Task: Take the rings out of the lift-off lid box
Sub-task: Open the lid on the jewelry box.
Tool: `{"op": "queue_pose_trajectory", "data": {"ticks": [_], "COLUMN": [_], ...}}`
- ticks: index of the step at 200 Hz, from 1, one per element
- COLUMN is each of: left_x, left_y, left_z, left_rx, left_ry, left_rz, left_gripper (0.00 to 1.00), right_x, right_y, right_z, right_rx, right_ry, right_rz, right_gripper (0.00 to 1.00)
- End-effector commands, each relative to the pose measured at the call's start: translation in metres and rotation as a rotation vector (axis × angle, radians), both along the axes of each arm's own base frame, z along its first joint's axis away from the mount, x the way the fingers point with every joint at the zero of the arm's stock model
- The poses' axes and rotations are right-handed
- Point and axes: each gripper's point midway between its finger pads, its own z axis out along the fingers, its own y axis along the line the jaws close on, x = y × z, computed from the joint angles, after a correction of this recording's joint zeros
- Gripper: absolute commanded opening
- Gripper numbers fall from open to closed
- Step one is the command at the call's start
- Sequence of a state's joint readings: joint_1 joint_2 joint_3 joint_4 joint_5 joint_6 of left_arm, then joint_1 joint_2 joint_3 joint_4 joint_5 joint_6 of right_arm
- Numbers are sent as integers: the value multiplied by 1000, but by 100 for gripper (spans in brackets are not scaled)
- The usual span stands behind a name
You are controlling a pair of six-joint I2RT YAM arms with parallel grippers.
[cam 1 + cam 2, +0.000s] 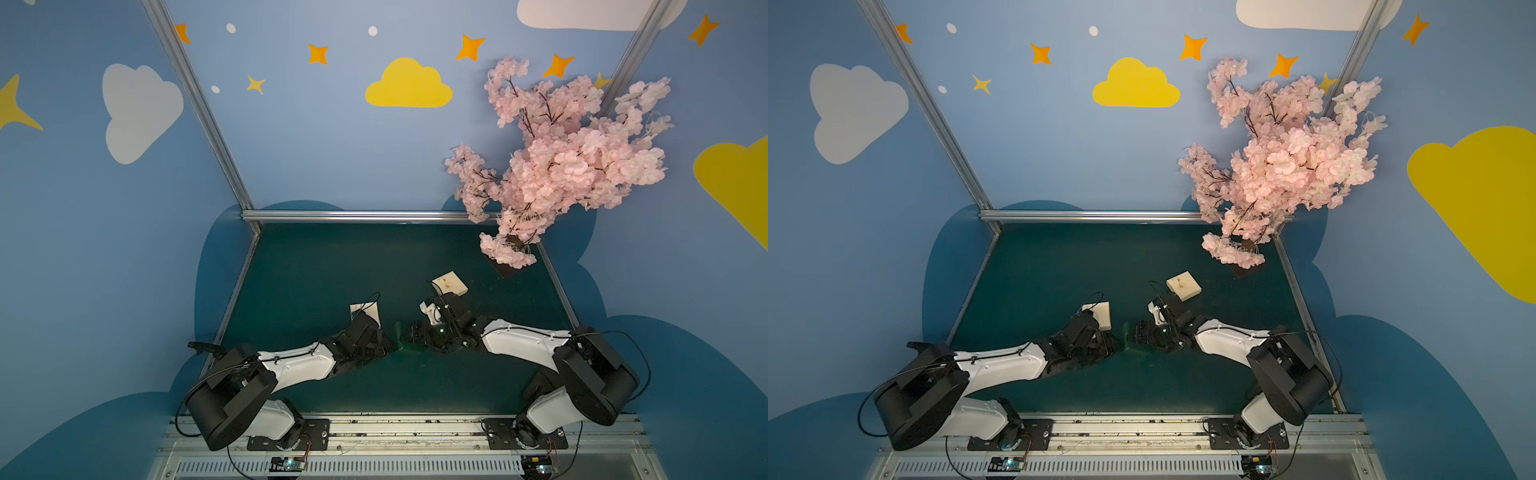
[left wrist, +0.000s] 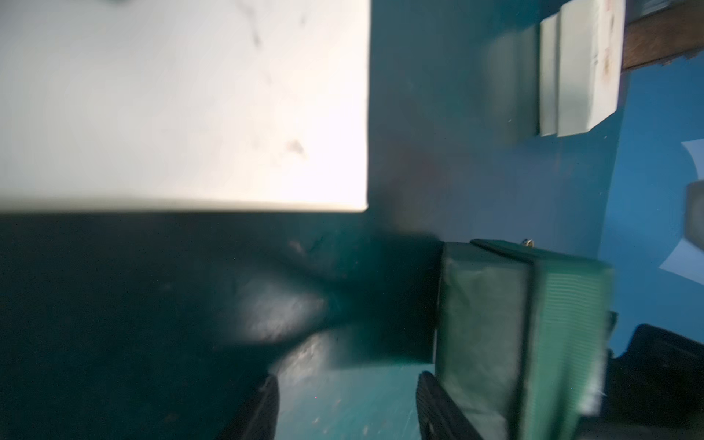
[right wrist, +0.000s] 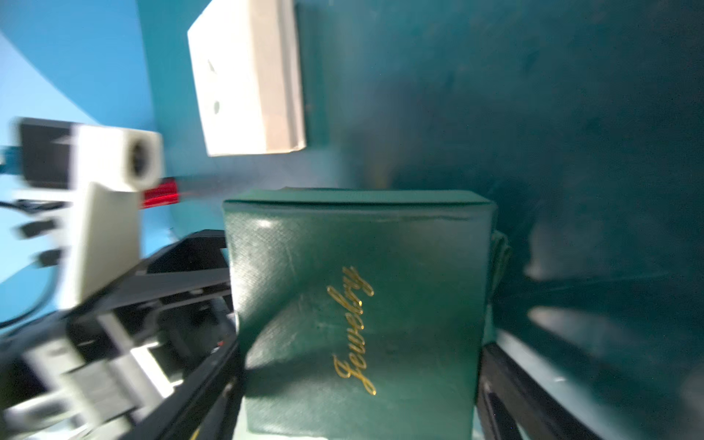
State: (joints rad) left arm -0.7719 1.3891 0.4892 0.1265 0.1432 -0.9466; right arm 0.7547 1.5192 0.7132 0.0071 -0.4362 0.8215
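Dark green table [image 1: 332,266] with a pink blossom tree [image 1: 561,166] standing on it on a dark base. A cream box [image 1: 449,283] lies near the tree, and a second cream box [image 1: 372,311] well beyond it. A green box [image 1: 405,338] lettered "Jewelry" stands nearest the robot; whether it touches the table is unclear.

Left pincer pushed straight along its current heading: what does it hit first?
Probably the mat. The line from the left pincer runs between the white box and the green box, which sits right beside one finger. Blurry view, so unsure.
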Motion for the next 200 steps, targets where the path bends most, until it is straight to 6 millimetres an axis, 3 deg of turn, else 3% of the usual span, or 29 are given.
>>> {"op": "queue_pose_trajectory", "data": {"ticks": [1, 38, 93, 145, 200], "left_x": [-15, -15, -14, -4, 0], "left_y": [15, 14, 29, 20, 13], "left_z": [-15, -13, 8, 44, 46], "left_rx": [74, 72, 88, -40, -57], "left_ry": [45, 42, -15, -128, -131], "left_rz": [-14, -19, 26, 40, 29], "left_gripper": [60, 60, 62, 74, 75], "right_x": [-1, -4, 2, -3, -5], "right_y": [10, 11, -13, -8, -1], "right_z": [26, 28, 8, 4, 9], "right_rx": [96, 108, -33, -16, 25], "right_ry": [-30, -30, -48, -37, -40], "right_rz": [23, 35, -22, 4, 20], "right_gripper": [88, 88, 88, 88, 88]}}
